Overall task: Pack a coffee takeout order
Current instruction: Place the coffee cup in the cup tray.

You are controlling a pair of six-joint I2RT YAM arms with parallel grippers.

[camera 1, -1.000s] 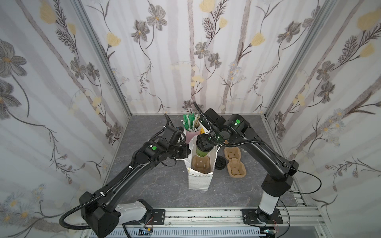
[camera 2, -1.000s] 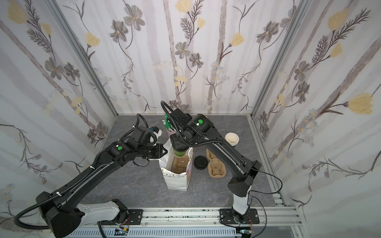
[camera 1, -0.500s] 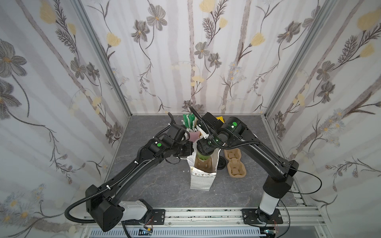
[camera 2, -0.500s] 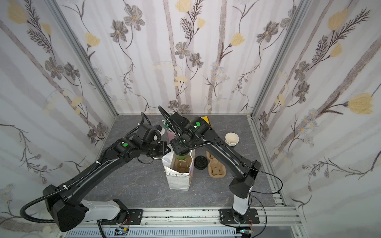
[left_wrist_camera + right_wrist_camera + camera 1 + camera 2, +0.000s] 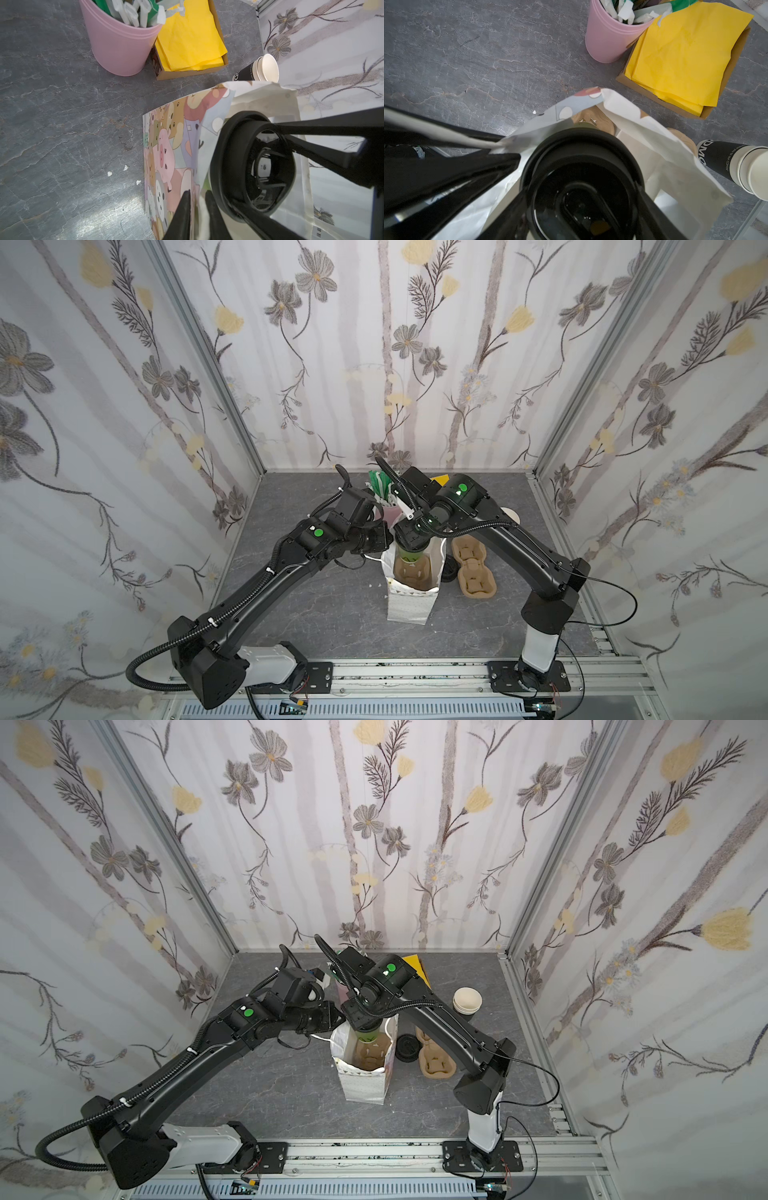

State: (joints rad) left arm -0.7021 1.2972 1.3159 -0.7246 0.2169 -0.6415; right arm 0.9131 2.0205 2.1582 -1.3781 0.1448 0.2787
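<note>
Cup (image 5: pixel 411 556): small, green paper, black lid (image 5: pixel 581 145), upright in the mouth of the bag (image 5: pixel 409 608), clamped at the lid by the right end effector (image 5: pixel 581 191). Can't tell if it's seated in the carrier (image 5: pixel 415 578) below. Napkins (image 5: pixel 685 56): bright yellow, folded, stacked in a brown box (image 5: pixel 187 72) at the back of the worktop (image 5: pixel 62 104), just beside the pink tub (image 5: pixel 120 47).

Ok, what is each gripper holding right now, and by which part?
Right gripper holds the green cup, fingers on either side of its black lid. Left gripper pinches the paper bag by its top edge.
</note>
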